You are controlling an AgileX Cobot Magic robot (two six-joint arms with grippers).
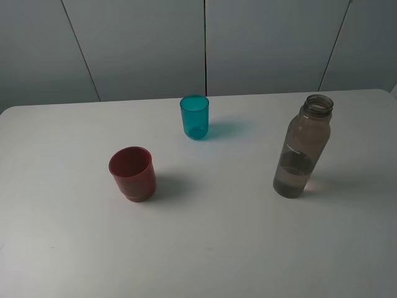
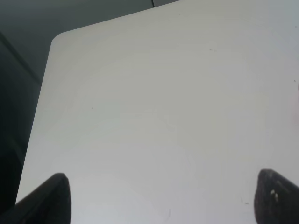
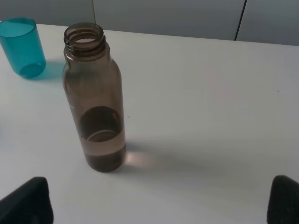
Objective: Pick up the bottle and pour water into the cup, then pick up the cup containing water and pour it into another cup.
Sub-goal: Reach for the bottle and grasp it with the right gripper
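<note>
— So, how do the arms sit?
— Only the fingertips show, each in its own wrist view; the left gripper (image 2: 166,200) has its two dark tips spread wide, released, over bare table (image 2: 163,93), and a rounded corner of the table lies further off; the right gripper (image 3: 156,205) is spread just as wide and grips nothing; the bottle (image 3: 96,107) stands ahead of it, clear of both tips.
— And where do the things stand?
— In the high view the bottle is upright on the right of the table, its threaded neck open, with liquid in its lower part; the teal cup (image 1: 195,117) is upright toward the back, near the middle; the red cup (image 1: 131,172) is upright on the left, nearer the front; all three are well apart.
— Does the right wrist view show the cups?
— The teal cup only; it stands beyond the bottle and off to one side, not touching it.
— Any writing?
— A faint pale mark runs down the bottle's side; it is too small to read.
</note>
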